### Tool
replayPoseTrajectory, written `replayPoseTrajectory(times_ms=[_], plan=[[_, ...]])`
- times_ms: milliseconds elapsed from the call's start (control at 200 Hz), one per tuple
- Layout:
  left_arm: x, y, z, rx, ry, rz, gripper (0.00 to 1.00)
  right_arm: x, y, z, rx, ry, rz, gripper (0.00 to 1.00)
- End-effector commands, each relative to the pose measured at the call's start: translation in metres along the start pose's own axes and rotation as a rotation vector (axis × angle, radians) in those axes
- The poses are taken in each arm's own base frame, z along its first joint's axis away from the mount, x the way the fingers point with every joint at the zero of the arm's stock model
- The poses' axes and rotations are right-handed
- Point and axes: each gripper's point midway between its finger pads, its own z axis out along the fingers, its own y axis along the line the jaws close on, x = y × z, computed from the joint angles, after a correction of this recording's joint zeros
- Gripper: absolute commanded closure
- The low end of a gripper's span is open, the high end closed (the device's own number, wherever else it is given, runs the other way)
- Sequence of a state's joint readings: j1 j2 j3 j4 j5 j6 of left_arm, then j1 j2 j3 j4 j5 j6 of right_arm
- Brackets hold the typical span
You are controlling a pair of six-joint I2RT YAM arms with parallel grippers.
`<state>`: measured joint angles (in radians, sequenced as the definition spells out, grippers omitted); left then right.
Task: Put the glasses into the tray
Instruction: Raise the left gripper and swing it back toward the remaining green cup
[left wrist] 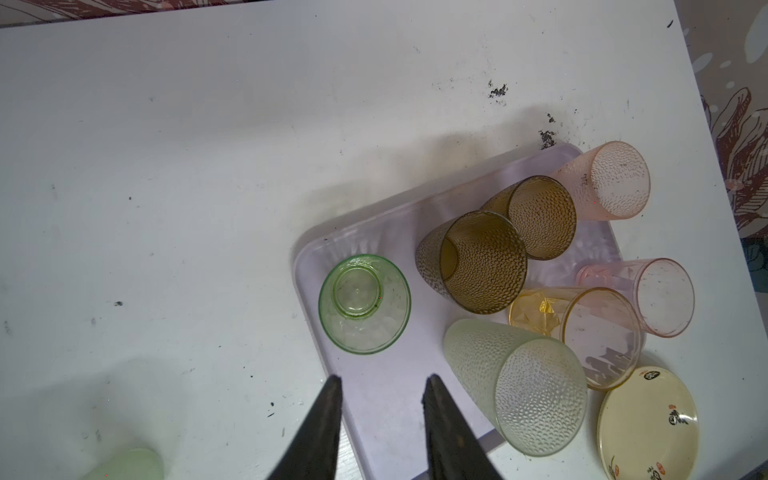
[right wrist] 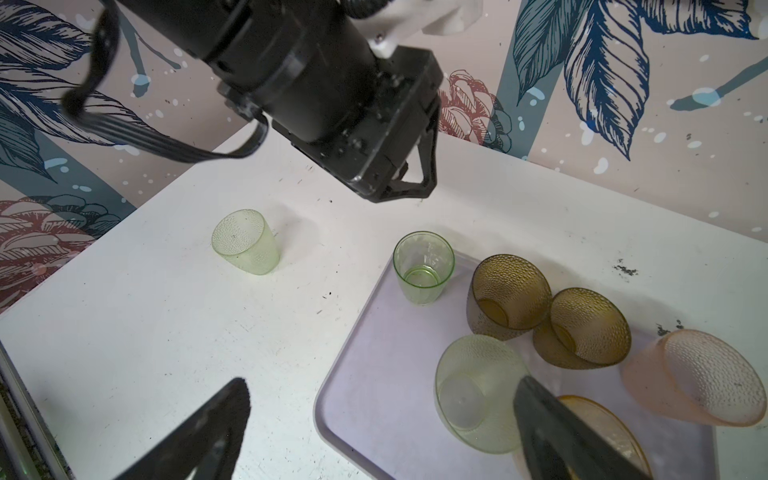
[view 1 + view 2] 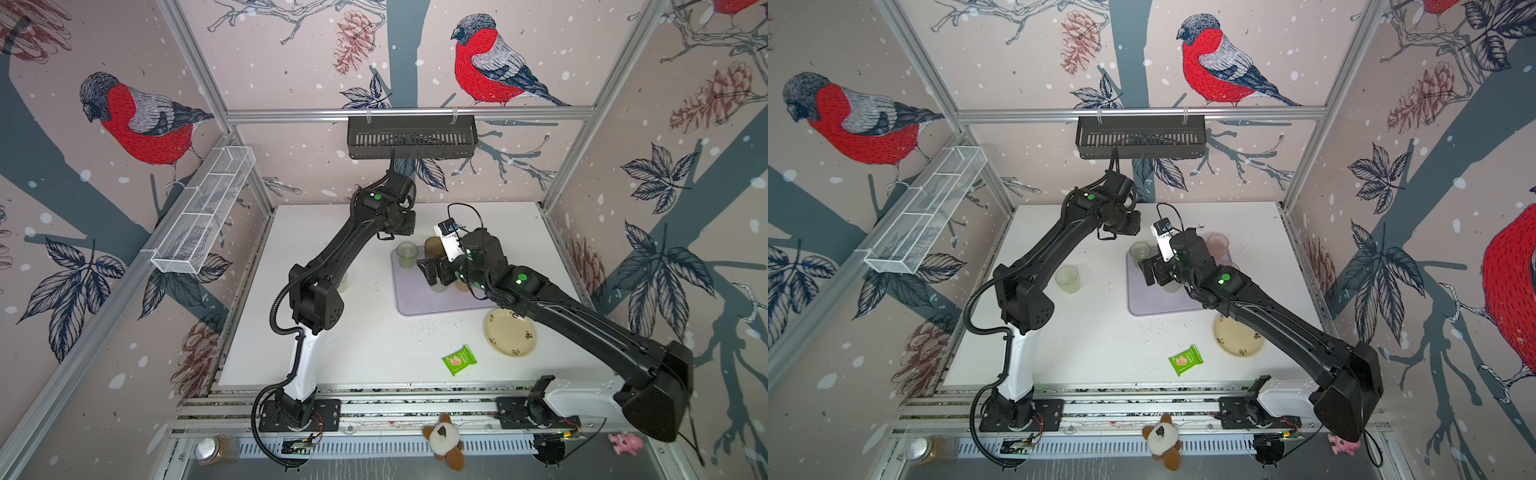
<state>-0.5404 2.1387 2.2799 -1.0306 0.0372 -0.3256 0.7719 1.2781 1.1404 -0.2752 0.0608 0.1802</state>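
The left gripper [image 1: 383, 377] and right gripper [image 2: 382, 381] hung open and empty over the tray's [image 2: 374, 374] left side, likely because one green glass [image 2: 245, 243] stood outside it.

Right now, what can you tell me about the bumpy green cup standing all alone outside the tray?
The green cup is pale and see-through, plastic by the look of it, with tiny dimples all over its wall. It is wider at the rim than at the base. It stands upright, mouth up, and looks empty. It sits on the white table, off to the side of the lilac tray and clearly apart from it. Only the table touches it.
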Motion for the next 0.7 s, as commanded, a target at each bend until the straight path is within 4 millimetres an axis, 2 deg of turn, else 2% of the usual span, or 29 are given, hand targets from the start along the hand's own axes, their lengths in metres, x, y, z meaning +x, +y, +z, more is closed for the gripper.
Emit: replayPoseTrajectory(times_ms=[0,265,580,690], plan=[[0.002,0.012,-0.014,-0.036,0.002,-0.006,0.62,-0.008,0.001,-0.002,-0.005,-0.029,-0.010,0.01],[0.004,0.031,-0.037,-0.060,-0.012,-0.034,0.55,-0.007,0.000,-0.003,-0.005,-0.032,0.002,0.00],[0.019,0.045,-0.054,-0.098,0.003,-0.047,0.20,-0.006,0.001,0.001,-0.007,-0.023,0.012,0.00],[0.025,0.054,-0.060,-0.130,0.007,-0.054,0.18,-0.005,0.002,0.003,-0.011,-0.024,0.018,0.01]])
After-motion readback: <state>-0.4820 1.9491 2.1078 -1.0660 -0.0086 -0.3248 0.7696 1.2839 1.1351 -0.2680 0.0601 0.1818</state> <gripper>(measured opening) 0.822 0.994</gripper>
